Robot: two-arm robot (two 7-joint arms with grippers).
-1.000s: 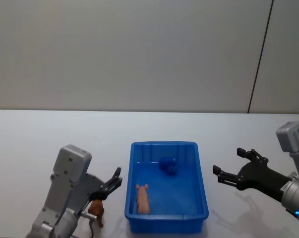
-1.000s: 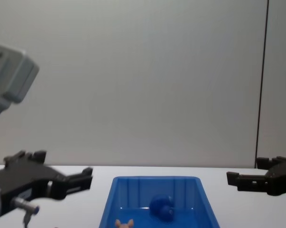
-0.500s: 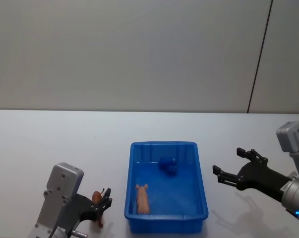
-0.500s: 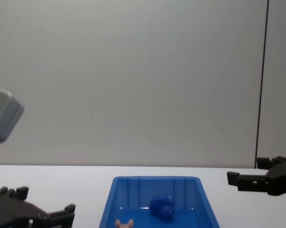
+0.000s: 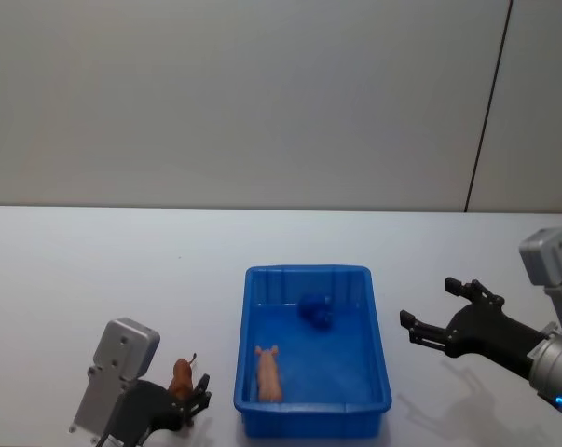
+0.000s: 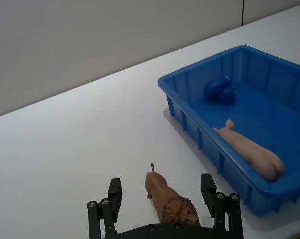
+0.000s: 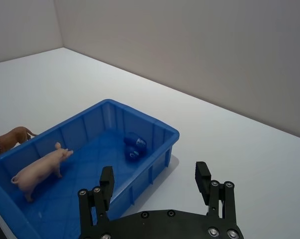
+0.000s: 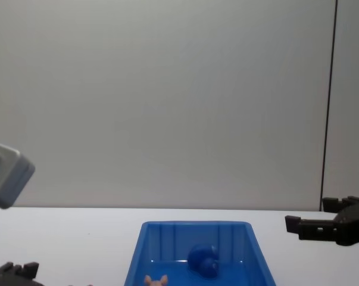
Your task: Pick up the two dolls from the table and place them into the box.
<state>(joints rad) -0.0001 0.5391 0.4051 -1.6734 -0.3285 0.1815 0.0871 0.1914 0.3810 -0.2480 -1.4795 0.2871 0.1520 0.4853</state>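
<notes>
1. The left claw [image 6: 162,206] sat low over the white counter [image 5: 94,270], its fingers spread wide on either side of a small brown lion figure [image 6: 170,201].
2. The lion lay on the counter between those fingers, mane end nearest the claw's palm and thin tail pointing away; whether either finger touched it could not be told.
3. Just beside the left claw, on its inner side, stood the blue box [image 5: 313,276], its near wall close to the lion but apart from it.
4. Inside the box, a pale pink pig [image 5: 269,372] lay along the side closest to the left claw, and a deep-blue plush [image 5: 316,311] rested toward the far end.
5. The right claw [image 5: 431,323] hung above the counter on the opposite side of the box, fingers spread with nothing between them, well apart from the rim.
6. Nothing stood between the left claw and the lion; the box wall was the only thing nearby.
</notes>
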